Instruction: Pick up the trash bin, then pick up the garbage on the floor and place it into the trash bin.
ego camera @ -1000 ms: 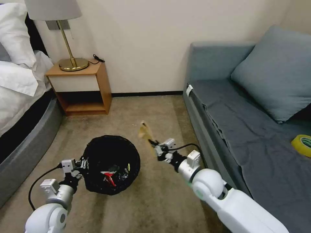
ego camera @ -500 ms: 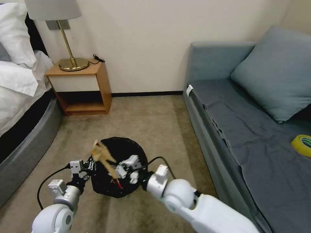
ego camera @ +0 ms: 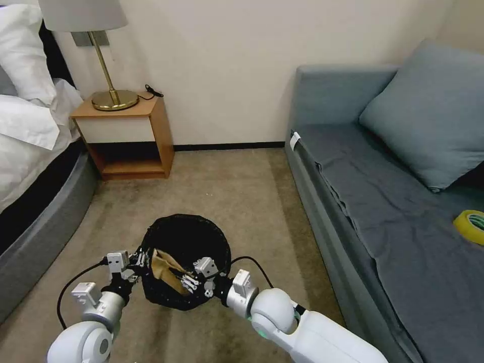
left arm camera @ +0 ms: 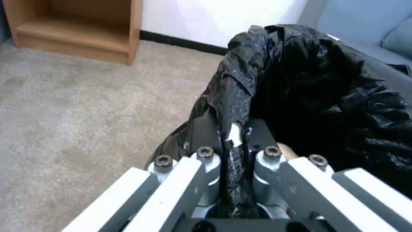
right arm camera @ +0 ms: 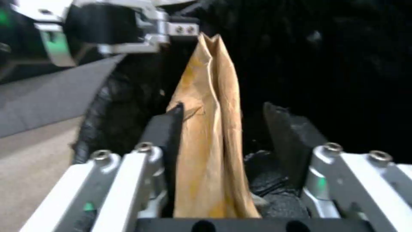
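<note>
Two robot arms are working over one trash bin (ego camera: 187, 237) held above the beige carpet (ego camera: 242, 186) between a bed (ego camera: 30, 151) and a grey sofa (ego camera: 393, 201). The left gripper (ego camera: 137, 260) is pinching the bin's near left rim; in the left wrist view its two fingers (left arm camera: 201, 129) are standing close together with a fold of the black plastic liner (left arm camera: 309, 87) clamped between them. The right gripper (ego camera: 187, 281) is reaching in over the bin's near rim, with one piece of tan paper (ego camera: 164, 269) lying inside the bin's mouth at its fingertips. In the right wrist view the two black pads (right arm camera: 169, 129) are standing apart: the paper (right arm camera: 210, 135) is resting against one pad, while a clear gap is showing between it and the other pad, so the claw is spread rather than squeezing. The left gripper (right arm camera: 128, 29) is showing beyond the paper's far tip, on the liner's edge. Whatever else is lying in the dark of the bin cannot be made out. Behind, one wooden nightstand (ego camera: 126, 136) is carrying one brass lamp (ego camera: 101, 55) against the wall, one large cushion (ego camera: 428, 111) is leaning on the sofa, and one roll of yellow tape (ego camera: 470, 225) is sitting on the seat at the far right.
</note>
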You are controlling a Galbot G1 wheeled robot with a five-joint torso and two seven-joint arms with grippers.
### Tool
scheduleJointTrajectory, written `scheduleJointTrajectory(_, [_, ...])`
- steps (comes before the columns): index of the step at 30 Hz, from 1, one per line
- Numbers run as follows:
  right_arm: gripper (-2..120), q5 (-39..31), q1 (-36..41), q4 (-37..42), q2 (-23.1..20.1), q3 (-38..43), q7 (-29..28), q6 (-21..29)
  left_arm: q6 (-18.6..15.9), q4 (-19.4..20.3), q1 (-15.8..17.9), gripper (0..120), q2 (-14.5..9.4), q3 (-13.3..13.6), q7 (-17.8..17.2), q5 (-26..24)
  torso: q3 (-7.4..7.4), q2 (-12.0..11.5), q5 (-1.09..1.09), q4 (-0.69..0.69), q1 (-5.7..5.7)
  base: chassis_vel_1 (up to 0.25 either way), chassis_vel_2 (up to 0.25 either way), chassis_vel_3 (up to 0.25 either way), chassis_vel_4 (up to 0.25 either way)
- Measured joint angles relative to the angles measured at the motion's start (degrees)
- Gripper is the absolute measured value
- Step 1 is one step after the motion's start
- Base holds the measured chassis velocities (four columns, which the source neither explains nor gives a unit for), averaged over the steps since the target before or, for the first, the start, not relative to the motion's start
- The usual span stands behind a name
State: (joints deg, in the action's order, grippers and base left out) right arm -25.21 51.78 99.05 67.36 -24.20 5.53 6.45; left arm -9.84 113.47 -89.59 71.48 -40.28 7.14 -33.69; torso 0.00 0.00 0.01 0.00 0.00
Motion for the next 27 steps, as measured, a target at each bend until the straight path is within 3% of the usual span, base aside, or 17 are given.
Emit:
scheduleJointTrajectory(8, [77,0.8,3.6,3.3,-2.9,5.6,-3.0,-1.1,-0.9,-1.2,0.2,4,0.1,0.2,-1.1,-5.1,0.0,0.0,0.0,0.0,0.0,0.0,0.0,0.0,0.0])
scheduleJointTrajectory(12, [95,2.2,6.9,6.9,-7.6,11.6,-4.6,-2.8,-1.7,-3.1,0.8,4,0.0,0.6,-2.7,-7.6,0.0,0.0,0.0,-0.01,0.0,0.0,0.0,0.0,0.0])
scheduleJointTrajectory(19, [100,5.2,12.8,10.7,-9.2,20.8,-6.1,-4.8,-2.3,-6.4,2.0,4,0.2,1.4,-5.0,-8.4,0.0,0.0,0.01,-0.01,0.0,0.0,0.0,0.0,0.0])
scheduleJointTrajectory(27, [100,8.4,21.3,14.5,-6.4,29.5,-6.8,-7.5,-2.2,-10.5,2.6,4,0.2,2.2,-5.6,-10.4,-0.01,0.0,0.05,-0.01,0.0,0.0,0.0,0.0,0.0])
